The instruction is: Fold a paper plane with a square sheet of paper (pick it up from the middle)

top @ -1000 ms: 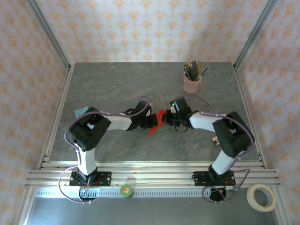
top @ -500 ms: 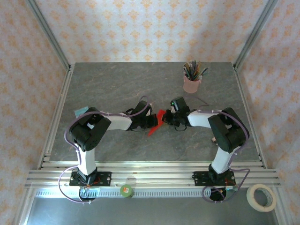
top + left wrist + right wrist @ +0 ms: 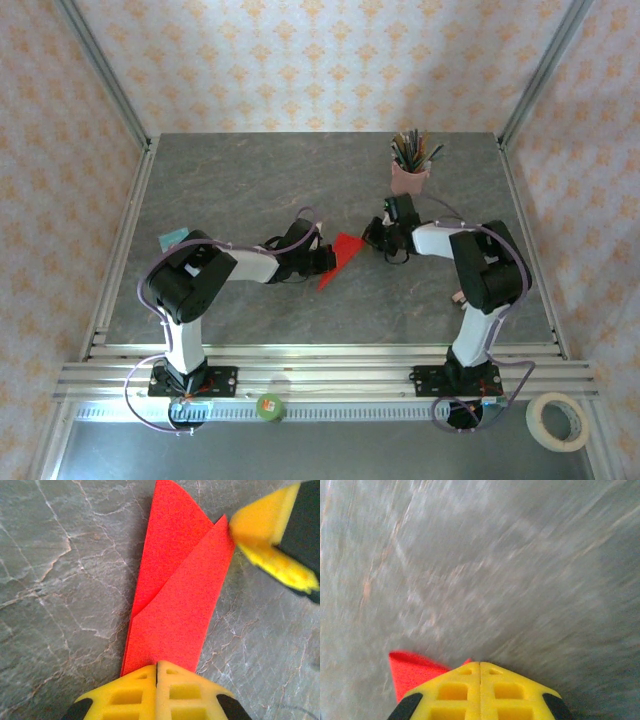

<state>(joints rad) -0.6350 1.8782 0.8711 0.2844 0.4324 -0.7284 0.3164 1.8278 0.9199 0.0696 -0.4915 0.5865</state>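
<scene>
Red paper (image 3: 342,255): lies on the grey table (image 3: 230,180) between the two arms, near the middle and well apart from the pencil cup (image 3: 409,178) at the back right.
Shape of the paper: not a flat square. It is a long, narrow form with one flap laid diagonally over a second layer. The far end has a rounded outline, as if it bows a little.
Left hand (image 3: 156,672): clenched, fingers tight together, tips set on the near end of the paper. It seems to pin the paper to the table rather than pinch it, though the pictures do not settle that.
Right hand (image 3: 480,667): clenched, with nothing between its fingers. In the left wrist view one of its yellow fingers touches the far right corner of the top flap. Its own view is blurred, with a red corner just beside its tips.
Done so far: judging by the overlapping layers, the first folds are in.
Left to do: no sharp nose, centre crease or wings can be made out, so the plane is probably about midway at best.
Next move: likely needs the near end held down while the flap is pressed flat.
Risk: thin paper may slip or spring open if the pinning eases.
</scene>
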